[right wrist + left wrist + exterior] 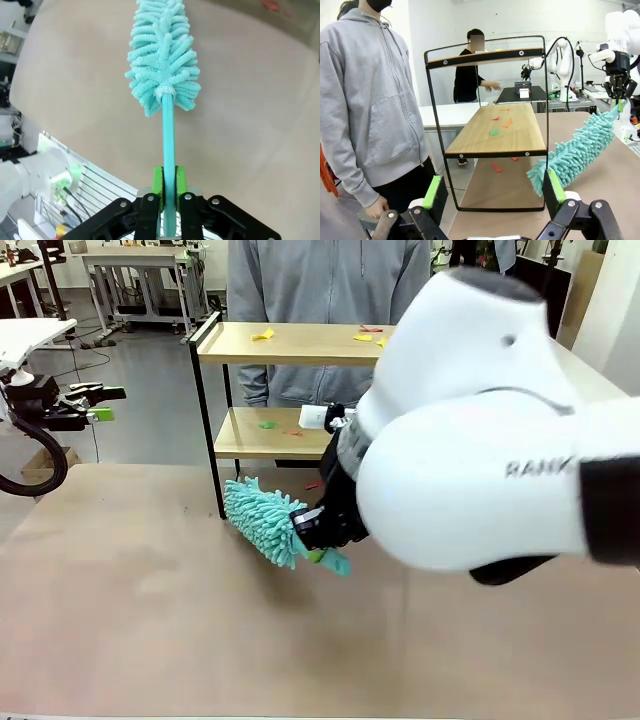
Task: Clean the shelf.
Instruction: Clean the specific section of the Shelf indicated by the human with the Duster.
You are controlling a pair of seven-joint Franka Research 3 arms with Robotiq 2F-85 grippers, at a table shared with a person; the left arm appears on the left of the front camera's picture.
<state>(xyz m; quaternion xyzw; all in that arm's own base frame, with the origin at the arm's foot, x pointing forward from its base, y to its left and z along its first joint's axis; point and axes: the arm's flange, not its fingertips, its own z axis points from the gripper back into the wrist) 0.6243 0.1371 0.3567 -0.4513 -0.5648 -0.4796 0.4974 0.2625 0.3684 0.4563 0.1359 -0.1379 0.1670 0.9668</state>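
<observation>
The shelf (290,344) is a two-board wooden rack in a black frame at the table's far side, with small coloured scraps on both boards (497,131). My right gripper (318,532) is shut on the teal handle of a fluffy teal duster (262,520), whose head hangs low over the table just in front of the shelf's left leg. In the right wrist view the green pads (158,180) clamp the duster's handle (168,135). My left gripper (100,405) stands open at the far left, off the table, and its fingers (436,194) frame the shelf from the side.
A person in a grey hoodie (325,285) stands behind the shelf. The brown table top (200,620) spreads wide in front of the rack. A red scrap (497,167) lies on the table under the lower board.
</observation>
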